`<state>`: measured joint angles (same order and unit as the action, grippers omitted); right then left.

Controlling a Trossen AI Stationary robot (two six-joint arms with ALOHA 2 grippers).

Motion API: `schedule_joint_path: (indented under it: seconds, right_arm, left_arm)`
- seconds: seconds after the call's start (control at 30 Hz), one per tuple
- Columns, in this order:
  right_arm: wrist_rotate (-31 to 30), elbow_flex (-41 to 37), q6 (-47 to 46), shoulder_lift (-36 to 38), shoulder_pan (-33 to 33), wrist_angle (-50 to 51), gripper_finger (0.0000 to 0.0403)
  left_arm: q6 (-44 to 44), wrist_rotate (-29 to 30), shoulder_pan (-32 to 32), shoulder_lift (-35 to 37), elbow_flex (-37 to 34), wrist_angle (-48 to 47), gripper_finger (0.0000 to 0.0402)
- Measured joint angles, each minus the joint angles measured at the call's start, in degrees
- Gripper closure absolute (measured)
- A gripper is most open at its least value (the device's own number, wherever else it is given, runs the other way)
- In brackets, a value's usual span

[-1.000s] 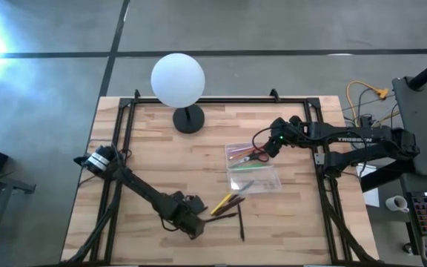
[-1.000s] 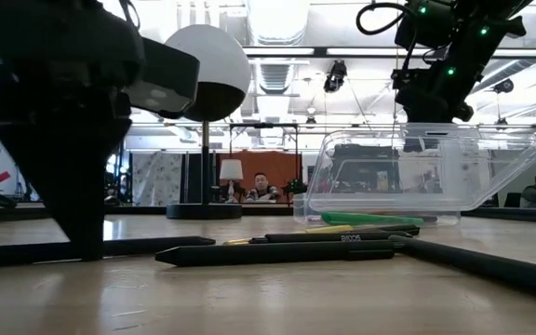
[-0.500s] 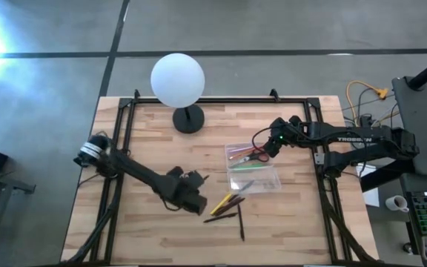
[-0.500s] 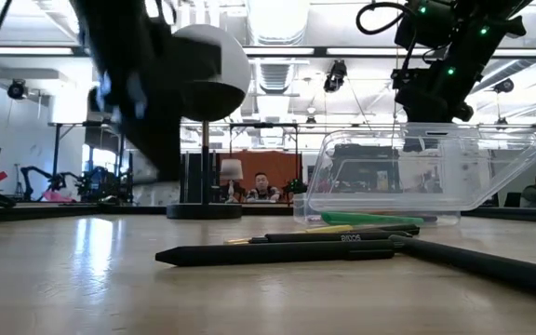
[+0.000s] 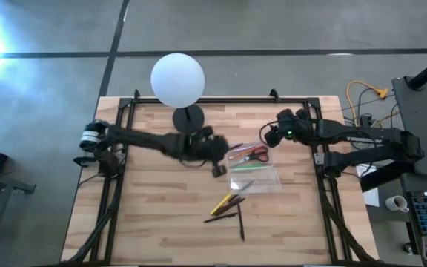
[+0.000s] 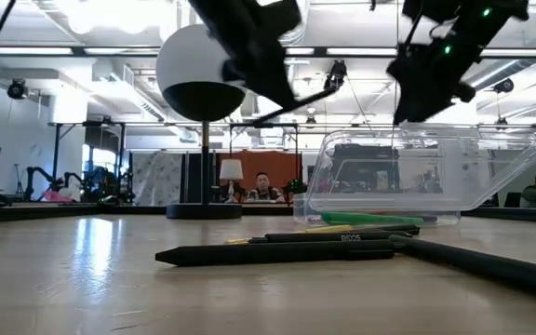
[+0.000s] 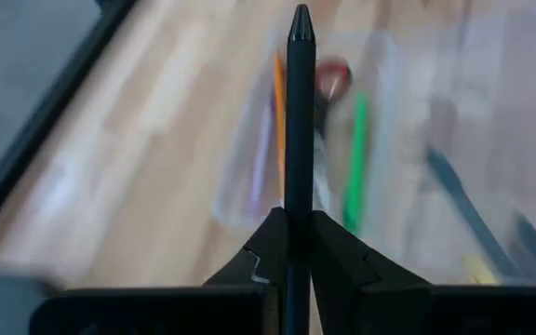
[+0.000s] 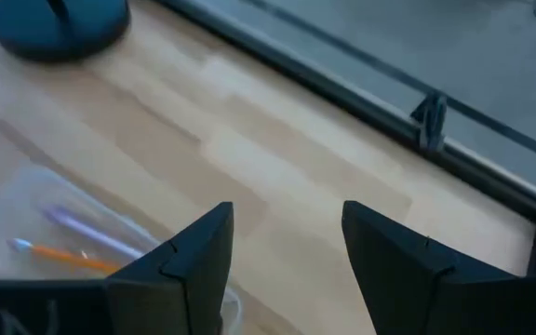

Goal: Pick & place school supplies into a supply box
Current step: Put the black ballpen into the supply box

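Black and slim, the stiff plastic pen (image 7: pixel 299 112) is clamped in the left gripper (image 5: pixel 215 152), just beside the clear shallow plastic supply box (image 5: pixel 253 169) in the high view. Low view: pen raised above the table. Left wrist view: fingers pinch its lower barrel; light, smooth, likely slippery. Right wrist view: right gripper (image 8: pixel 282 251) spread apart, empty, near the box's far edge.

lamp (image 5: pixel 178 81) blocks far edge, L half of table (image 5: pixel 147 215) free
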<state>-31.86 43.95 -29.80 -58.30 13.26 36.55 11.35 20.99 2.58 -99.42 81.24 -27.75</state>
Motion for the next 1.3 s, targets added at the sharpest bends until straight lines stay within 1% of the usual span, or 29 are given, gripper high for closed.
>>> schedule_joint_path:
  seconds: [0.1, 0.2, 0.33, 0.43, 0.53, 0.6, 0.7, 0.77, 0.87, 0.97, 1.07, 1.2, 1.3]
  right_arm:
    - [-1.0, 0.5, -0.2, 3.8, 0.1, -0.1, 0.0207]
    - [-2.6, 0.5, -0.2, 7.7, 0.2, -0.2, 0.0207]
    - [-3.3, 0.6, 0.0, 11.3, 0.2, 0.0, 0.0207]
    - [-3.4, 0.6, 0.0, 12.4, 0.2, 0.2, 0.0207]
    - [-3.5, 0.6, 0.0, 12.5, 0.2, 0.5, 0.0207]
    - [-3.4, 0.6, 0.0, 12.4, 0.2, 0.9, 0.0207]
    - [-3.4, 0.6, 0.0, 11.8, 0.2, 1.3, 0.0207]
    - [-3.3, 0.6, 0.0, 11.4, 0.2, 1.9, 0.0207]
    - [-2.9, 0.5, 0.0, 10.6, 0.2, 2.3, 0.0207]
    - [-2.4, 0.5, 0.0, 9.9, 0.2, 2.3, 0.0207]
    - [-1.1, 0.5, 0.2, 9.4, 0.2, 2.6, 0.0207]
    - [2.4, 0.5, 2.1, 8.8, 0.2, 3.2, 0.0207]
    - [3.7, 0.5, 3.3, 8.0, 0.2, 4.4, 0.0207]
  left_arm:
    - [-4.8, -4.7, -4.6, -3.3, 1.7, 4.7, 0.0391]
    - [-8.7, -8.7, -7.3, -7.9, 5.0, 7.3, 0.0391]
    - [-13.4, -14.6, -8.6, -15.0, 12.3, 8.2, 0.0391]
    - [-15.2, -16.6, -8.7, -21.1, 18.4, 6.4, 0.0391]
    - [-14.6, -17.7, -9.1, -26.4, 24.3, 2.1, 0.0391]
    - [-12.4, -20.2, -9.9, -29.6, 28.0, -1.5, 0.0387]
    - [-6.3, -21.0, -10.9, -33.5, 32.7, -7.6, 0.0366]
    - [-4.0, -20.9, -11.1, -35.2, 35.0, -11.2, 0.0349]
    - [-3.3, -20.9, -11.0, -35.7, 37.3, -12.2, 0.0326]
    - [-1.1, -20.9, -10.8, -34.6, 38.6, -13.0, 0.0303]
    - [-0.1, -20.9, -10.4, -32.9, 40.6, -18.7, 0.0284]
    - [-2.8, -20.6, -8.9, -28.6, 41.4, -25.4, 0.0276]
    - [-3.1, -20.7, -7.3, -25.0, 39.3, -28.4, 0.0275]
